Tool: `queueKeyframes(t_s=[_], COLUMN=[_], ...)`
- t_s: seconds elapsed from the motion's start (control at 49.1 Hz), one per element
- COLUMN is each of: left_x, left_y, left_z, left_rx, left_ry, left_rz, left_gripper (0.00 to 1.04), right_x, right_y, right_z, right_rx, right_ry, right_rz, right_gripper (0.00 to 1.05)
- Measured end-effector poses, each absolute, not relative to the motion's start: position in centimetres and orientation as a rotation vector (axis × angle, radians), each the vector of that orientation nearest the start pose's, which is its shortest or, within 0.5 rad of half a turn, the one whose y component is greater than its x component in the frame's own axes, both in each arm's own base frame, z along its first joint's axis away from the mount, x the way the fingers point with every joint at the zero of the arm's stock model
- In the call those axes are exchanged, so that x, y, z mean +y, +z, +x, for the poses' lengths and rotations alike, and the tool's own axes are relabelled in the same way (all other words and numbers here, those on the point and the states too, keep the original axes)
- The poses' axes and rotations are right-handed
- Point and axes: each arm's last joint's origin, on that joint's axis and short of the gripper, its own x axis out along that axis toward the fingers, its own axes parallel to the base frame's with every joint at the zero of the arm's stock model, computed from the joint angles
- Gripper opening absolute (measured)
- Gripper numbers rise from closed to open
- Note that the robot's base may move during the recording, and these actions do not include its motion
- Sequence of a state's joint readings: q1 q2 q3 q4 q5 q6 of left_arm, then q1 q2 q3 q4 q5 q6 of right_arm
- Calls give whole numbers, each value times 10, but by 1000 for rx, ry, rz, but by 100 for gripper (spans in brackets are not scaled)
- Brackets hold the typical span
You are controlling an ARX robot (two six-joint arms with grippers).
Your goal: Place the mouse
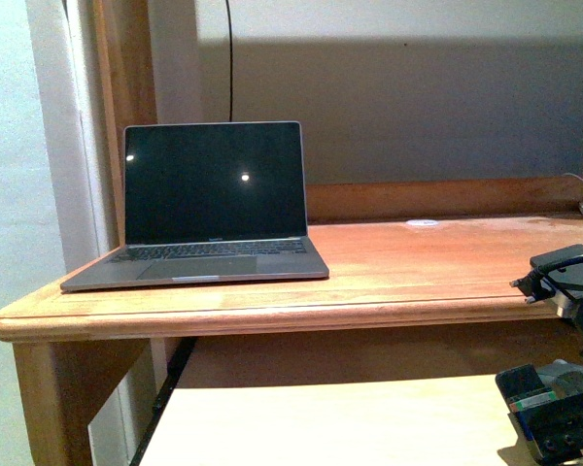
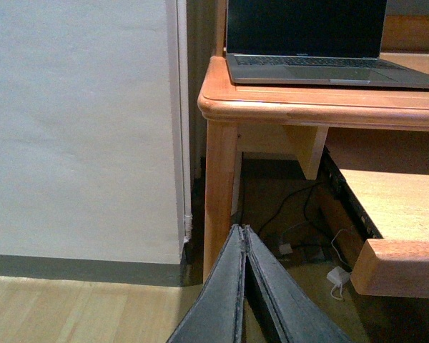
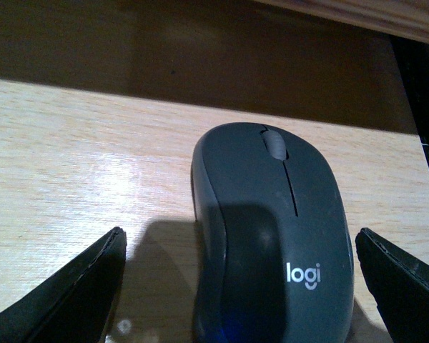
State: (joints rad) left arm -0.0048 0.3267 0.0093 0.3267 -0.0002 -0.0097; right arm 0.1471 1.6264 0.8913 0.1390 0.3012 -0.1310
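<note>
Sitting on the shelf under the desk, the mouse lies inside the spread right gripper. The left gripper is pressed together. Closing crooked could make the smooth mouse slip out sideways.

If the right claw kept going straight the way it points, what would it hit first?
Most likely the mouse: it lies right between the open jaws of the right gripper, on the pale shelf. Depth is hard to judge.
</note>
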Motion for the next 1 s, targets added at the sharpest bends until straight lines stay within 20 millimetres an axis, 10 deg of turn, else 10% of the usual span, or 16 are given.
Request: queueKeyframes(t_s=[0.204, 0.427, 0.631, 0.814, 0.997], left_x=[-1, 0, 0, 0, 0], left_y=[170, 169, 166, 167, 166], left_z=[113, 109, 98, 97, 97], left_rx=[-10, -10, -1, -6, -5], left_ry=[-5, -4, -5, -4, -4], left_rz=[-10, -10, -9, -9, -10], left_gripper=[3, 3, 3, 3, 3], right_x=[33, 28, 19, 24, 68], right_y=[190, 188, 197, 248, 303], right_z=[344, 347, 334, 301, 337], right_rx=[616, 618, 613, 545, 429], right_ry=[-120, -83, -50, 4, -6], right_rz=[-247, -185, -101, -22, 8], right_gripper=[97, 57, 55, 55, 55])
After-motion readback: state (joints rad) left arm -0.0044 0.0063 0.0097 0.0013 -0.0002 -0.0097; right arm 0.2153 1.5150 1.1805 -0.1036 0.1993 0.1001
